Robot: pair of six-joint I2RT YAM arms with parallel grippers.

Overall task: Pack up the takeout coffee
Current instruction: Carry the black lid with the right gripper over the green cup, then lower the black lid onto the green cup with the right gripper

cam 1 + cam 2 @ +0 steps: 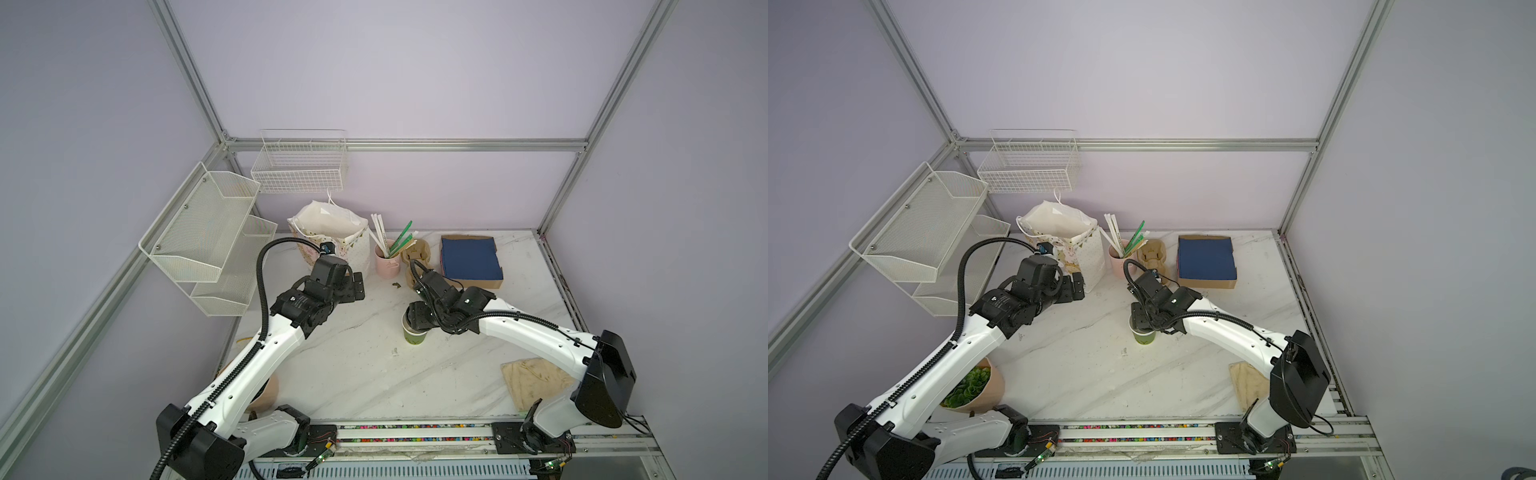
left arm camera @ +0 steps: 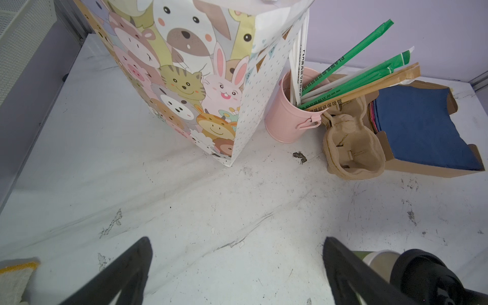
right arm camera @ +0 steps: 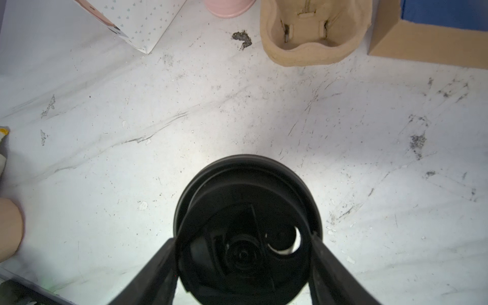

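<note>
The right gripper point(image 3: 244, 241) is clasping a black lid point(image 3: 245, 184) over the takeout coffee point(image 1: 414, 338) while the left gripper point(image 2: 237, 241) is hanging wide open, empty.

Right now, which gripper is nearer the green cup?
Right. The right gripper holds a black lid over the green cup; the left gripper hangs open off by the cartoon bag.

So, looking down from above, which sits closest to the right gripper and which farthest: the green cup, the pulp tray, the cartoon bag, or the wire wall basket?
From the right gripper, gripping a black lid:
1. green cup, directly beneath it.
2. pulp tray, just behind.
3. cartoon bag, back left.
4. wire basket, on the back wall.
</note>
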